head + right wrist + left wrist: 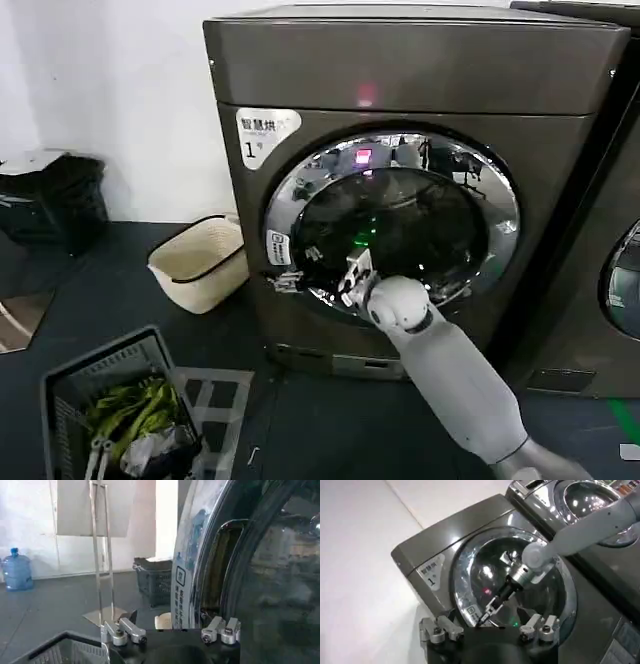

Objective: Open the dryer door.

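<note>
Dark floor runs up to a white wall, and the boxy bronze-grey metallic dryer (420, 70) stands centre, its round chrome-ringed dark-glass dryer door (392, 222) shut. Right pincer (352, 283) sits at the door's lower left rim. Left wrist view: left pincer (489, 630) spread, off the machine. Right wrist view: right pincer's fingers (125, 631) spread beside the ring.

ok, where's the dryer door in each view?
Head: the dryer door sits centre frame, the right gripper at its lower-left rim.
Left wrist: the door is mid-frame, the right gripper reaching to its rim.
Right wrist: close up, its chrome ring and glass take the right half.
Shared landmark: the small rim sticker.
</note>
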Action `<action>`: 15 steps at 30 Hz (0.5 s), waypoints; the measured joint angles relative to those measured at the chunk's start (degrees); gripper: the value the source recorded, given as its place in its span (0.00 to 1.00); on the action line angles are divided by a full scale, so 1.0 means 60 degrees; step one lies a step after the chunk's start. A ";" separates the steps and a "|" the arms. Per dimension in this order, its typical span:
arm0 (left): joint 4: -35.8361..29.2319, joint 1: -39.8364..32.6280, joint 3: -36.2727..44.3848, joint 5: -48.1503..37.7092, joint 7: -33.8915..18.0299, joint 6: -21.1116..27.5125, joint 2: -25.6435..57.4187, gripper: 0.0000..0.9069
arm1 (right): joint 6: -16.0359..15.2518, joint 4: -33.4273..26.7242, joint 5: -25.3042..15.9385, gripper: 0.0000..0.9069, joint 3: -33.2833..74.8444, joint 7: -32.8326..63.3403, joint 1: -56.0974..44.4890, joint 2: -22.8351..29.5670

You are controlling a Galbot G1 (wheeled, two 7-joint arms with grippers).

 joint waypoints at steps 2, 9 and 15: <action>0.0011 -0.0002 -0.0008 -0.0017 -0.0001 0.0000 0.0006 1.00 | 0.0063 -0.0076 -0.0002 1.00 0.0003 -0.0129 0.0017 0.0001; 0.0048 -0.0019 -0.0016 -0.0034 0.0001 -0.0001 0.0015 1.00 | 0.0305 -0.0226 0.0036 1.00 0.0043 -0.0841 0.0052 -0.0150; 0.0082 -0.0041 -0.0016 -0.0035 0.0008 0.0000 0.0021 1.00 | 0.0349 -0.0160 0.0138 1.00 0.0080 -0.1693 0.0046 -0.0380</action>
